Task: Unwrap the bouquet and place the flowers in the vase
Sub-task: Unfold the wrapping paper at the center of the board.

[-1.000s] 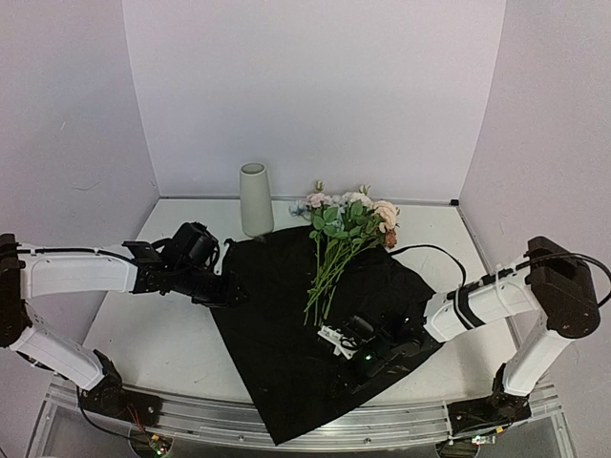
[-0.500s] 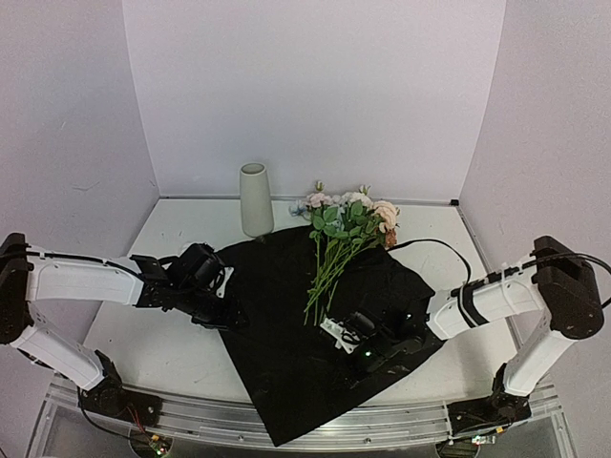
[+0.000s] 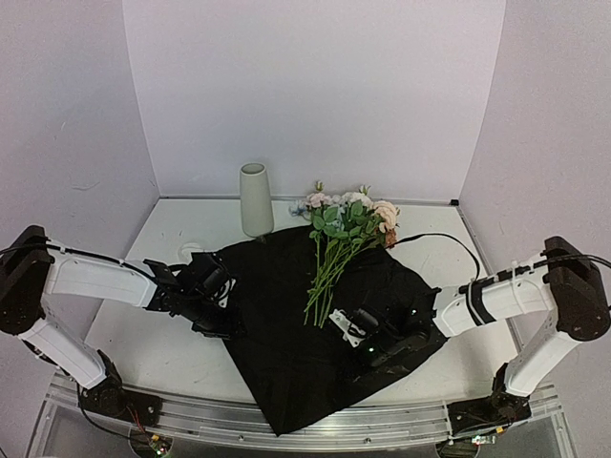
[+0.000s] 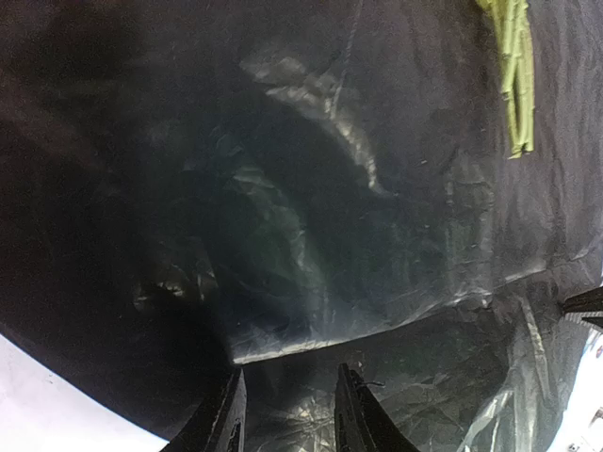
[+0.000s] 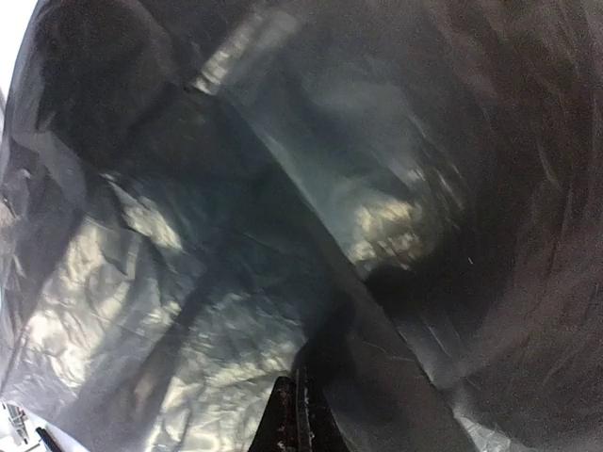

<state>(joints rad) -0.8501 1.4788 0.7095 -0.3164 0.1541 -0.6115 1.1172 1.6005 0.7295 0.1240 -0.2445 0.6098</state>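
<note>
Even, soft light overhead; the 2 wrist views dim and blurred, pale glare streaking the black wrapping sheet [image 4: 311, 169].

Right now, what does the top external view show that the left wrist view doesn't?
Only top external: the white vase upright by the far edge of the black sheet, and the blooms of the flowers. Only left wrist: a creased fold of that sheet, close under the open left gripper. Both: the left gripper, the sheet and the green stem ends.
</note>
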